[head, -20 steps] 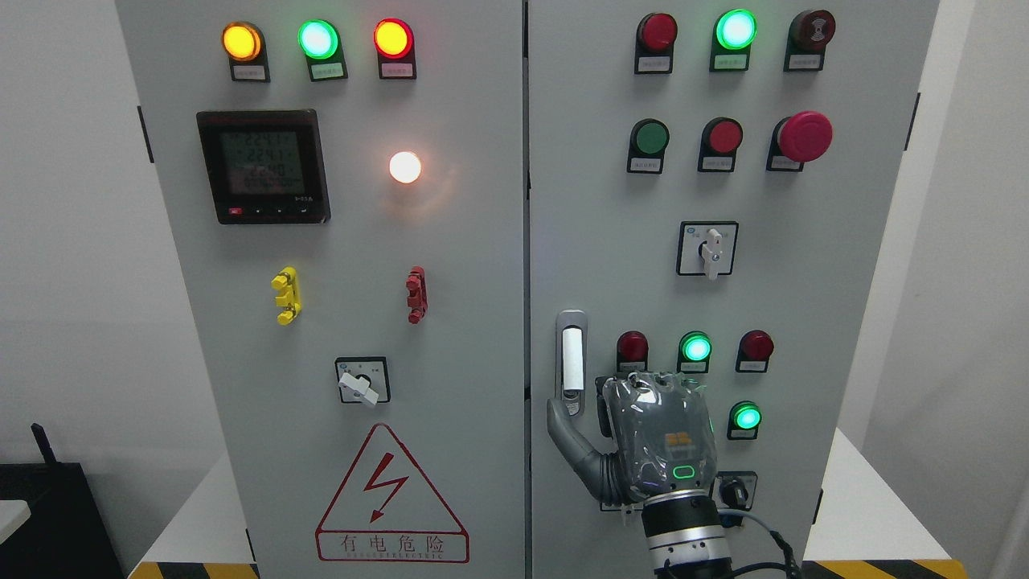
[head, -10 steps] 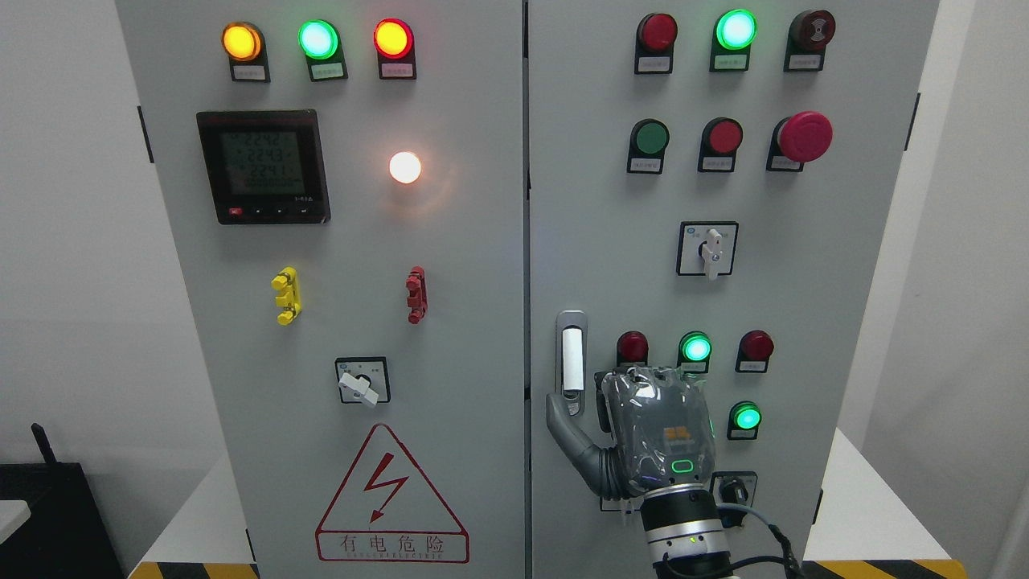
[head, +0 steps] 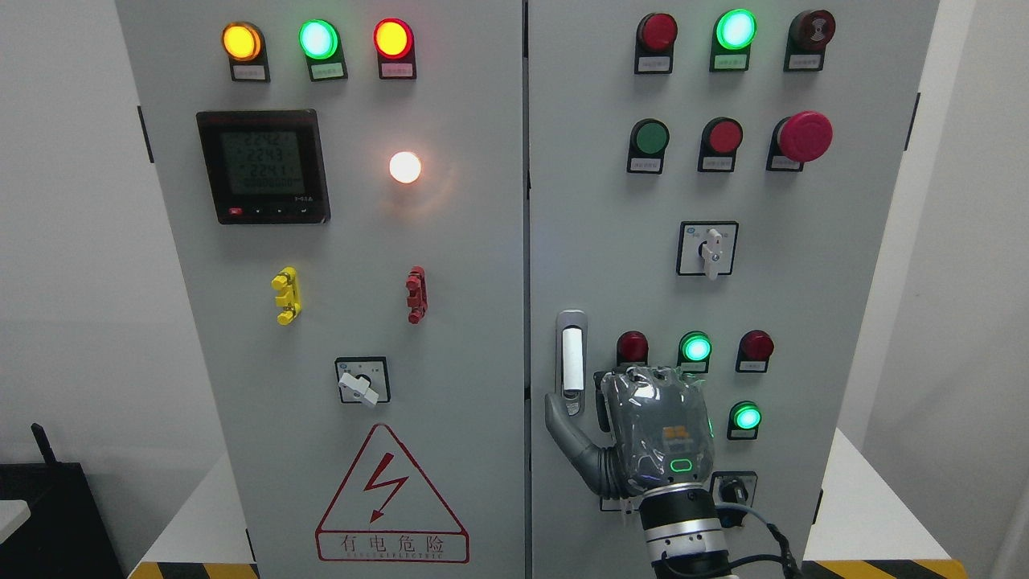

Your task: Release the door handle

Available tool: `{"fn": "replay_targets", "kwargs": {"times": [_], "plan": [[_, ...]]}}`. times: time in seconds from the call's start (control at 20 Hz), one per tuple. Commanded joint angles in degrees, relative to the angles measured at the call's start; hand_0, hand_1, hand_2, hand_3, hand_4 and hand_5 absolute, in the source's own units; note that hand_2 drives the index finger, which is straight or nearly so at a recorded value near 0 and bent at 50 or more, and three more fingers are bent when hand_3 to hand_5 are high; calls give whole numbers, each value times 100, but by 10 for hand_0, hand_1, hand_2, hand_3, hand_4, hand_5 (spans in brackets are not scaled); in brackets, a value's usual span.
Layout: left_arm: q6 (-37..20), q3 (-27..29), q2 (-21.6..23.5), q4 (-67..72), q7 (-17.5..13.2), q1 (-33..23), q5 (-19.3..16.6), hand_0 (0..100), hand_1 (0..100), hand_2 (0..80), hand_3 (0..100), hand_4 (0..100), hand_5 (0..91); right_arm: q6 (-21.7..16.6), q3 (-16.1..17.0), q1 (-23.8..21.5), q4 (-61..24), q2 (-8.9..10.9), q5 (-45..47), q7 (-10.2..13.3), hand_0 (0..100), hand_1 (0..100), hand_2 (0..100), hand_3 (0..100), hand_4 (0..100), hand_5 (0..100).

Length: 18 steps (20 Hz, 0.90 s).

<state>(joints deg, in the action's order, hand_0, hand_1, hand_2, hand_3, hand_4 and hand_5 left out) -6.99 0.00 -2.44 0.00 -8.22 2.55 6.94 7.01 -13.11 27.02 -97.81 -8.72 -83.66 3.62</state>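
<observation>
The door handle (head: 571, 360) is a silver recessed latch with a white bar, upright on the left edge of the right cabinet door (head: 611, 241). My right hand (head: 655, 430) comes up from the bottom edge, its back toward the camera, just right of and below the handle. The thumb (head: 557, 412) is spread out to the left, and its tip lies at the handle's lower end. The other fingers bend toward the door beside the handle, not around it, and hold nothing. The left arm is out of view.
Around the hand sit red and green indicator lamps (head: 695, 348), a green lamp (head: 747, 417) and a key switch (head: 733, 490) with a cable. A rotary selector (head: 708, 249) and a red emergency button (head: 804, 137) are higher up. The left door (head: 338, 322) carries a meter and a warning triangle.
My right hand has crept slightly up and to the left, the thumb staying at the handle's lower end. Both doors look the same.
</observation>
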Motion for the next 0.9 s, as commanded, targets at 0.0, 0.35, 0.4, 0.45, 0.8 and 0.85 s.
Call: {"fn": "replay_targets", "kwargs": {"times": [0.0,0.35,0.4,0.45,0.8,0.85], "plan": [[4,62,-2,97,4,0,0,120,389,0,0,0,0,2,-7,22,69,-7,-2,7,343,0,929,1000,988,935],[-4,62,-2,97,4,0,0,120,389,0,0,0,0,19,10,119,130,-7,-2,7,349,0,932,1000,989,936],[4,62,-2,97,4,0,0,120,389,0,0,0,0,37,10,119,148,-7,-2,7,352,0,931,1000,989,936],[4,62,-2,97,4,0,0,120,389,0,0,0,0,81,1,119,148,-7,-2,7,357,0,932,1000,989,936],[-4,62,-2,97,4,0,0,120,389,0,0,0,0,107,1,110,157,-7,-2,7,377,37,936,1000,988,939],[4,62,-2,97,4,0,0,120,389,0,0,0,0,125,-7,110,165,-7,-2,7,379,39,937,1000,988,940]]}}
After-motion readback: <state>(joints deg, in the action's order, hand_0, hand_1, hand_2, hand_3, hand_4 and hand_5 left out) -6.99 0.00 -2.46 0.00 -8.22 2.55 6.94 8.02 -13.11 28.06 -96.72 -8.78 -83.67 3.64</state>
